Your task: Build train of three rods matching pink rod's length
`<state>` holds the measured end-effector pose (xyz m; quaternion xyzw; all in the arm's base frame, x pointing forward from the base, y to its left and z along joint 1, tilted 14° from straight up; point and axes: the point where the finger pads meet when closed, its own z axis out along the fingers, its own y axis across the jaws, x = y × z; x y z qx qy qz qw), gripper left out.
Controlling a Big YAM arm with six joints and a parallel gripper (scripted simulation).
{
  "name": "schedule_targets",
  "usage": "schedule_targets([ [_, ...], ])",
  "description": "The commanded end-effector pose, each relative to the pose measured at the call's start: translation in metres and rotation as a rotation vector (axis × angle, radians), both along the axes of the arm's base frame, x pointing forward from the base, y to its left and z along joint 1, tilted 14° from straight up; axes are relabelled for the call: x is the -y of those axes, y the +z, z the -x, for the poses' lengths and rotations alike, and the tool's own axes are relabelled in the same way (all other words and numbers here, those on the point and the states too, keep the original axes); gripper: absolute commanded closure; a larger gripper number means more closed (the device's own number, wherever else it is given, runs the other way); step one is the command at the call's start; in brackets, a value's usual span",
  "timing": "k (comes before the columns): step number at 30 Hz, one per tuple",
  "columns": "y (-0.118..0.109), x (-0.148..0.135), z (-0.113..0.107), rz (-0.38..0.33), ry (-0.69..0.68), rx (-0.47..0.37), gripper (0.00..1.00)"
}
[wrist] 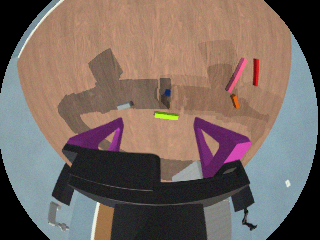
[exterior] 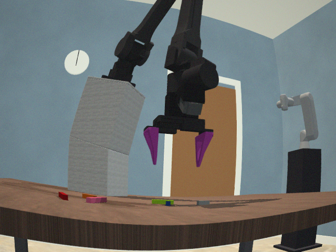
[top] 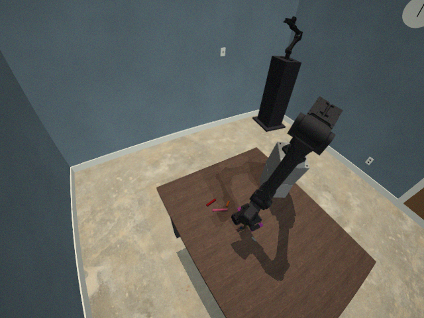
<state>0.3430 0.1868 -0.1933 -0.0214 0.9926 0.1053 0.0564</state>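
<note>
On the table's left side, the pink rod (exterior: 96,199) is lying by red and orange ones; mid-table, the lime rod (exterior: 161,201) is lying apart from the blue rod (exterior: 168,202). Overhead, the claw (exterior: 177,163) is hanging wide open, empty. Fetching the grey rod (exterior: 202,202) carelessly risks knocking the blue one askew.

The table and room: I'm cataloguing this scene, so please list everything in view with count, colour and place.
table: one, dark brown wood, centre of the room
red rod: one, left group
orange rod: one, beside the red
pink rod: one, in front of the orange
lime rod: one, mid-table
blue rod: one, in front of the lime rod's long side, with a gap
grey rod: one, right of the lime
pedestal: one, grey, carries the arm
door: one, orange-brown, back wall
clock: one, white, wall
gripper: one, black with purple jaws, open, empty, above the table
</note>
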Motion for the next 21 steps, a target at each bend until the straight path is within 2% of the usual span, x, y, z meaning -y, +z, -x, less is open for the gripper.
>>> schedule_targets([
  [1, -0.004, -0.005, 0.001, 0.019, 0.138, 0.018, 0.0],
  [2, -0.004, -0.003, 0.0, 0.019, 0.132, 0.018, 0.0],
  [3, -0.004, -0.009, 0.001, 0.029, 0.215, 0.036, 0.0],
  [6, -0.004, -0.009, 0.002, 0.027, 0.215, 0.035, 0.0],
  [7, -0.004, -0.013, 0.002, 0.037, 0.297, 0.054, 0.0],
  [10, -0.004, -0.006, -0.001, 0.036, 0.278, 0.053, 0.0],
  [11, -0.004, -0.017, 0.003, 0.047, 0.385, 0.074, 0.0],
  [15, -0.004, -0.014, 0.001, 0.044, 0.376, 0.073, 0.0],
  [16, -0.005, -0.021, 0.004, 0.055, 0.476, 0.094, 0.0],
  [19, -0.005, -0.019, 0.003, 0.054, 0.47, 0.094, 0.0],
  [20, -0.005, -0.026, 0.005, 0.066, 0.571, 0.116, 0.0],
  [21, -0.005, -0.026, 0.005, 0.064, 0.571, 0.115, 0.0],
])
